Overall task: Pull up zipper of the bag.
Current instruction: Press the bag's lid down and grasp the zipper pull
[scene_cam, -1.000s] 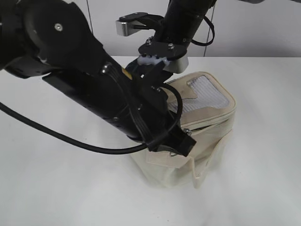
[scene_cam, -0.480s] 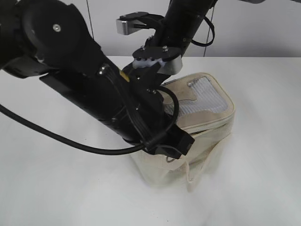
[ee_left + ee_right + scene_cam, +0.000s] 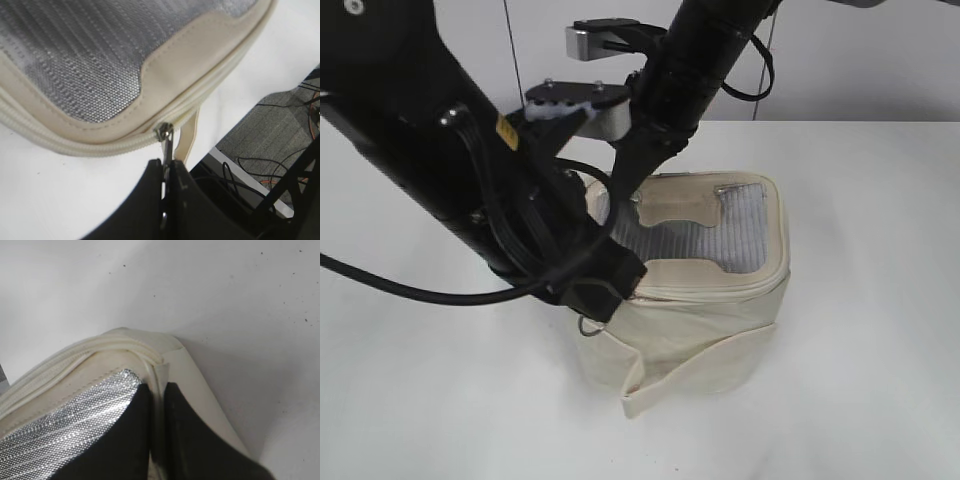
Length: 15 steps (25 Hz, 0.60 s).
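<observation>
A small boxy cream fabric bag (image 3: 690, 300) stands on a white surface (image 3: 880, 330), roughly in the middle of it. Its lid faces up, showing a grey mesh panel (image 3: 695, 240) with a cream patch (image 3: 675, 208) across it. A loose cream strap (image 3: 685, 375) hangs down the bag's front side.

The cream zipper (image 3: 100, 145) runs along the lid rim. In the left wrist view the teeth to the left of the small silver pull (image 3: 165, 134) look joined.

The left tool (image 3: 166, 170) comes in from the left of the exterior view, low against the bag's front left corner. Its two dark jaws are pressed narrowly together, pinching the silver pull just below the zipper line.

The right tool (image 3: 156, 412) reaches down from the back onto the lid's far left corner. Its two dark fingers (image 3: 185, 435) stand narrowly apart, gripping the cream rim of the lid between them, beside the mesh.
</observation>
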### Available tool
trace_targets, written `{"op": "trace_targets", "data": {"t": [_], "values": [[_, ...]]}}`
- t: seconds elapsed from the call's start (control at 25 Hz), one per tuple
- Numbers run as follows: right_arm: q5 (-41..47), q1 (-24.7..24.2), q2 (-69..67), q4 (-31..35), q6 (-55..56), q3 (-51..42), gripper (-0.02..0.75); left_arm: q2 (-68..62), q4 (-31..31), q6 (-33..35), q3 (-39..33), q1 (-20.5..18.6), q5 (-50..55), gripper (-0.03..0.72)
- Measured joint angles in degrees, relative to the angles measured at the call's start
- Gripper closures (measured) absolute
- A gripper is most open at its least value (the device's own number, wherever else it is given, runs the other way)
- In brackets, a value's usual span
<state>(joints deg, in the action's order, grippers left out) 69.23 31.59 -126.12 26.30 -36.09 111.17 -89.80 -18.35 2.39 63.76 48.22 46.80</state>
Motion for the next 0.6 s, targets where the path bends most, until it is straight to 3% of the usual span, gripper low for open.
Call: {"op": "trace_targets", "data": {"t": [0.2,0.6], "values": [[-1.89,0.00,0.00,1.23,0.92,0.00,0.692,1.82,1.36,-1.96,0.00,-3.34,2.23,0.685],[-2.01,0.00,0.00,1.45,1.15,0.00,0.694,1.95,0.61,-2.39,0.00,-3.87,2.66,0.687]]}}
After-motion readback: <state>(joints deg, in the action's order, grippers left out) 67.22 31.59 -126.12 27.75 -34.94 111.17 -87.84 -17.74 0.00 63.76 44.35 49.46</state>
